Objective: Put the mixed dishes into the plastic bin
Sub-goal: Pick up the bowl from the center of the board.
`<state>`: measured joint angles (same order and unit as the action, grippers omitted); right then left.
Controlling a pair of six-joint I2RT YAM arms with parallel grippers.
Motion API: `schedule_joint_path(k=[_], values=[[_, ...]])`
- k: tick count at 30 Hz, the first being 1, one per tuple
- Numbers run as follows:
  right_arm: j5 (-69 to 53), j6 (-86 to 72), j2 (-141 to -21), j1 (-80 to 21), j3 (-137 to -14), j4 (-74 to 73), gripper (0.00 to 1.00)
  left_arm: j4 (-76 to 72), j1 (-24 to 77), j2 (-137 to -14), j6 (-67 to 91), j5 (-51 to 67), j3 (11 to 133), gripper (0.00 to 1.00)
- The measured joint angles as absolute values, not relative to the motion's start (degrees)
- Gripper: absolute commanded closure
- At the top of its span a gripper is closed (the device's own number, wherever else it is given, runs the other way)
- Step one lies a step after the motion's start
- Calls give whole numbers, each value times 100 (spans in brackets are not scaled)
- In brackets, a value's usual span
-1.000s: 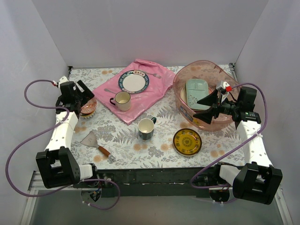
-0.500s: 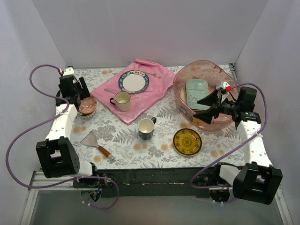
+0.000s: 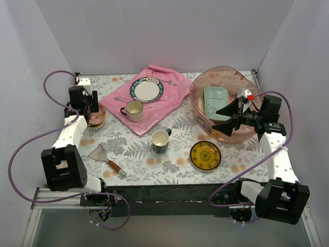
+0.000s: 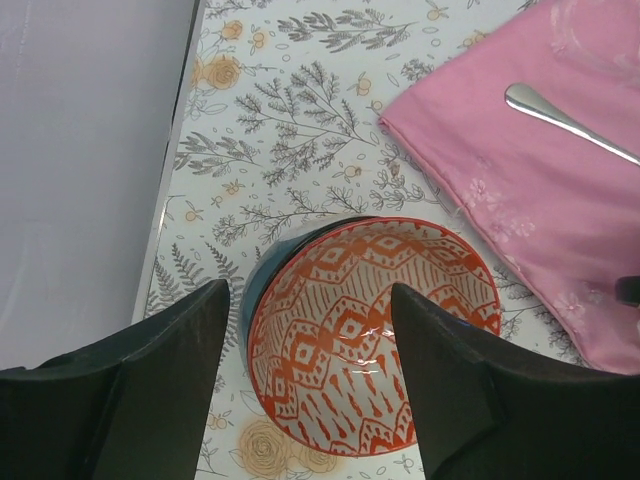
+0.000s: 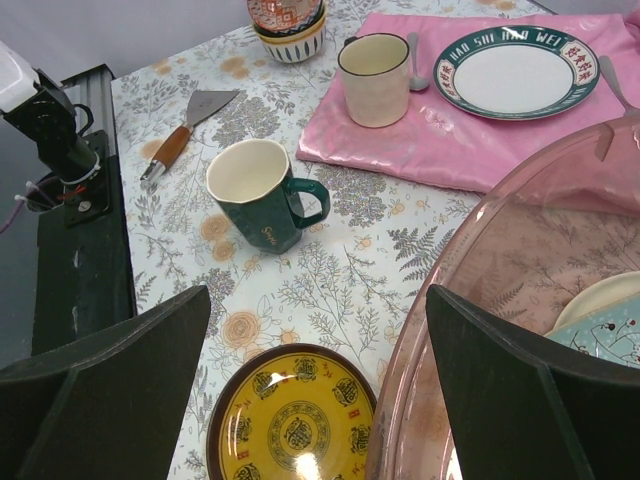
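Observation:
An orange-patterned bowl (image 3: pixel 96 120) (image 4: pixel 370 340) tops a small stack (image 5: pixel 288 20) at the table's left edge. My left gripper (image 3: pixel 91 110) (image 4: pixel 308 288) hangs over it, open, one finger outside the left rim and one above the inside. The pink plastic bin (image 3: pixel 205 85) (image 5: pixel 470 300) at the right holds a pale green tray (image 3: pixel 215 100). My right gripper (image 3: pixel 215 120) (image 5: pixel 318 290) hovers open and empty at the bin's near-left rim, with the yellow plate (image 3: pixel 205 155) (image 5: pixel 292 430) on the table ahead of it. A dark mug (image 3: pixel 160 141) (image 5: pixel 258 195) stands mid-table.
A pink cloth (image 3: pixel 169 95) at the back carries a cream mug (image 3: pixel 134 110), a green-rimmed plate (image 3: pixel 146 89) and a spoon (image 4: pixel 560 118). A wooden-handled spatula (image 3: pixel 105 157) lies front left. White walls close in on three sides.
My left gripper has turned above the patterned bowl, and its jaws have narrowed. The right arm has stayed still.

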<state>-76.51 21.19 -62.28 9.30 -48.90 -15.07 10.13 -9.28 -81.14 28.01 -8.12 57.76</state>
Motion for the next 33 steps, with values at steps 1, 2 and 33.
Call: schedule_joint_path(k=[1, 2, 33], values=[[-7651, 2119, -6228, 930, -4890, -1511, 4, 993, -928, -8178, 2766, -814, 5776, 41], [-7651, 2121, -6228, 930, -4890, -1520, 4, 980, -928, -8259, 2729, -812, 5778, 43], [-7653, 2252, -6228, 930, -4890, -1656, 4, 1009, -967, -8766, 2462, -978, 5975, 100]])
